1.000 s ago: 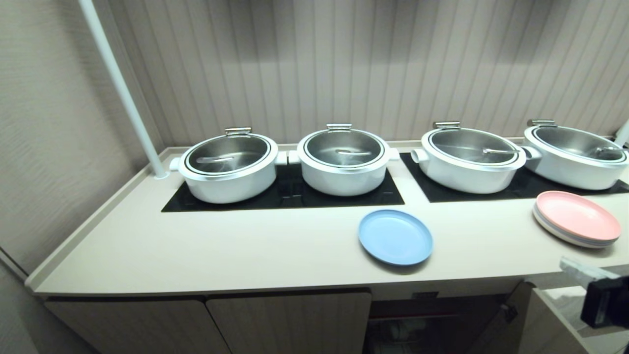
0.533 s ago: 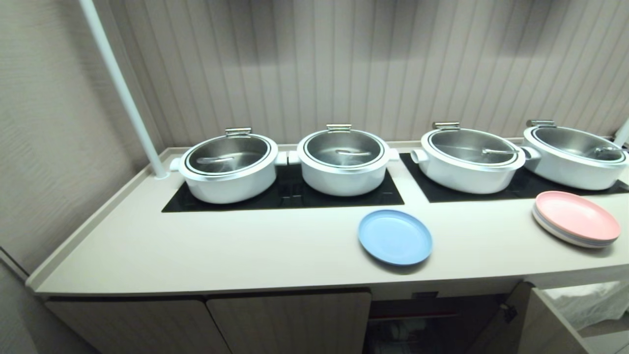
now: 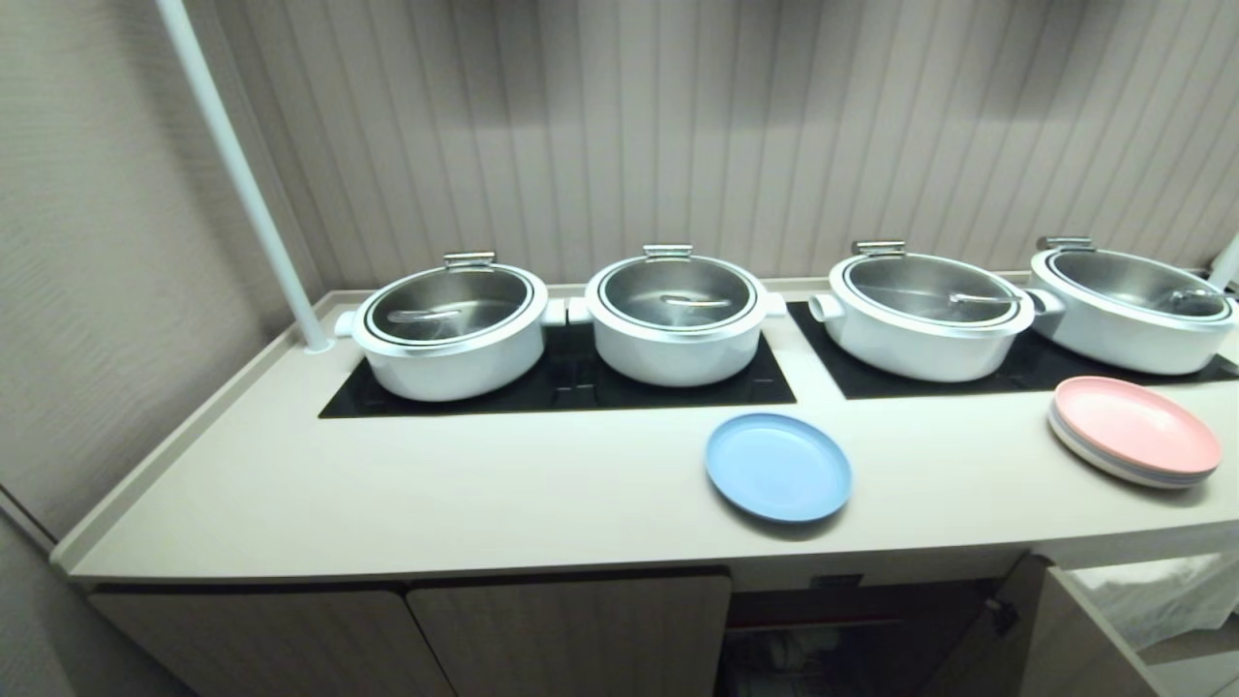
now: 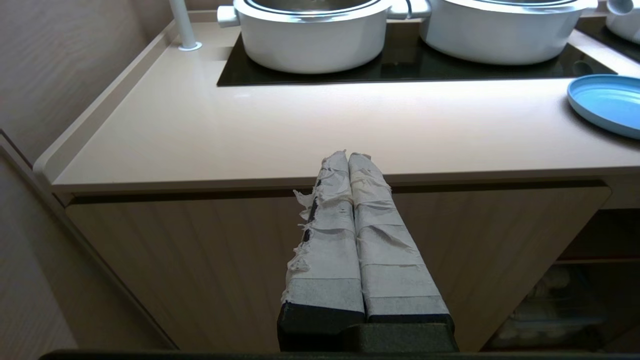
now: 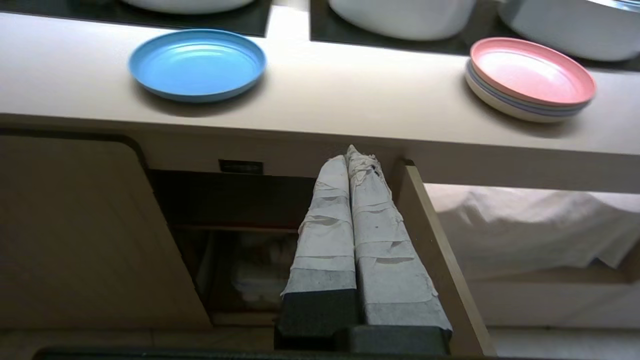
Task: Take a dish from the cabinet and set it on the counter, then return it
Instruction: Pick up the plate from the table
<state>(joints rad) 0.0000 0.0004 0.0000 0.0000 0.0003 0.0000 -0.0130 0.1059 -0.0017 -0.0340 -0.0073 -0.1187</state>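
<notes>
Head view shows the dish (image 3: 778,468) lying flat on the counter (image 3: 387,494), near its front edge, just in front of the gap between the two black cooktop panels (image 3: 581,387) and well apart from the stacked plates (image 3: 1134,430) with the pink one on top. Below it the cabinet (image 5: 240,210) stands with its door (image 5: 435,250) swung out. Neither arm appears in that view. The left gripper (image 4: 349,156) sits low before the closed doors, fingers pressed together and empty; the right gripper (image 5: 354,152) is equally clamped on nothing, pointing at the open compartment beside the door's edge. Returning the dish looks risky: a flat plate offers only a thin rim to pinch, so taped fingers could slip or push it toward the pots (image 3: 678,319). The protruding door could also catch the right arm or the plate on its way in.
</notes>
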